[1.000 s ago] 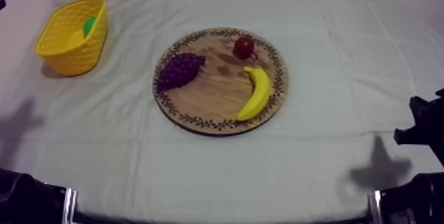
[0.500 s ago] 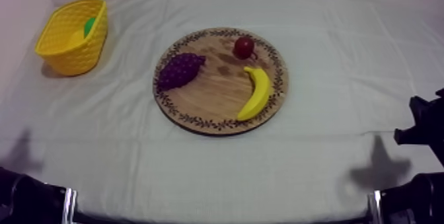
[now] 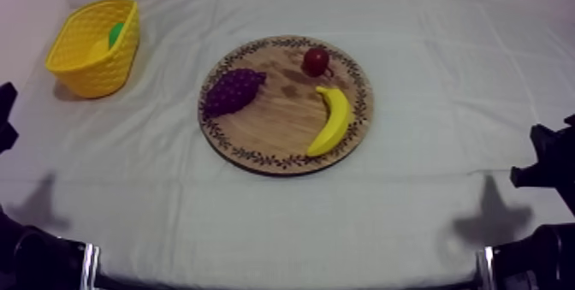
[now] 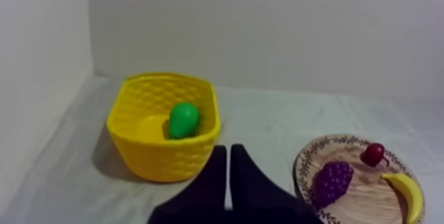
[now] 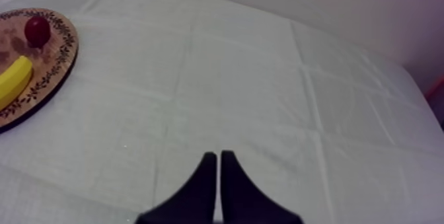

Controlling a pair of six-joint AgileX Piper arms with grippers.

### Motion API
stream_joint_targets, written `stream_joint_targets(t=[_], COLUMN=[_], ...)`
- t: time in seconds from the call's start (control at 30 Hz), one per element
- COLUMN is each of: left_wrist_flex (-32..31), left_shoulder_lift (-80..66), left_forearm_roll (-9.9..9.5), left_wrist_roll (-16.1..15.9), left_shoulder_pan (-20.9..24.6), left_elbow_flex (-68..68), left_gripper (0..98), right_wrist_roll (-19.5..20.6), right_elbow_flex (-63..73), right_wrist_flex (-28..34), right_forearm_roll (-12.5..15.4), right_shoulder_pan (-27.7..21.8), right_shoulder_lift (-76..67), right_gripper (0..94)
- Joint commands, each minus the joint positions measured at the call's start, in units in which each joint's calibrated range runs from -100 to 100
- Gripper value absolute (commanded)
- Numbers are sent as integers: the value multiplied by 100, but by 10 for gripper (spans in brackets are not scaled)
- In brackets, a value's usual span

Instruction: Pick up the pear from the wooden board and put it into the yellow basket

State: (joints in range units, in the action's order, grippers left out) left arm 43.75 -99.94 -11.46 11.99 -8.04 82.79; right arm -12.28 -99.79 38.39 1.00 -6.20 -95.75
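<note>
Broad worktop [image 3: 282,225] under a creased grey-white cloth, backed by a pale wall on the far side. Round wooden board [image 3: 282,127] with a patterned rim near the middle, whole from above, cut off at the picture edge in both wrist views. Yellow basket [image 3: 85,75] at the far left, well apart from the board.

Of the left arm [image 3: 5,115] just a black shape at the left edge from above, of the right arm [image 3: 548,163] the same at the right edge, both cut off.

Nearer in, left gripper [image 4: 228,150] aimed at the cloth between basket and board, fingers pressed together into a narrow wedge, nothing held. Likewise right gripper [image 5: 216,154] over bare cloth well to the right of the board, fingers pressed together, nothing held.

Yellow banana [image 3: 334,121] on the board's right half, near tip at the rim, partly cut off in the right wrist view. Purple bunch of grapes [image 3: 232,91] on the left half, up against the rim.

Green pear [image 4: 183,119] inside the basket, toward the side nearer the board. From above mostly hidden behind the basket's wall, just a green patch.

Last, small red fruit [image 3: 316,61] on the board's far side, just beyond the banana's far tip, stem hard to make out.
</note>
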Motion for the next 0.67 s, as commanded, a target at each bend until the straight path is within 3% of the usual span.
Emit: stream_joint_targets(t=[0.0,0.13,0.23,0.33,0.63], left_wrist_flex=[-331,-564,-812,-917,-992], left_shoulder_lift=[-4,-6,-6,-6,-6], left_forearm_roll=[34,170,515,686,836], left_wrist_roll=[28,-59,-430,-551,125], left_shoulder_pan=[-9,-15,-8,11,26], left_elbow_flex=[564,1081,1441,1582,1661], left_gripper=[0,0,0,5,0], right_wrist_roll=[2,0,0,0,1], right_elbow_flex=[1,1,1,1,1], right_wrist_flex=[0,0,0,0,0], right_forearm_roll=[0,0,0,0,0], right_shoulder_pan=[0,0,0,0,0], right_shoulder_lift=[-1,-1,-1,-1,-1], right_gripper=[3,3,3,3,3])
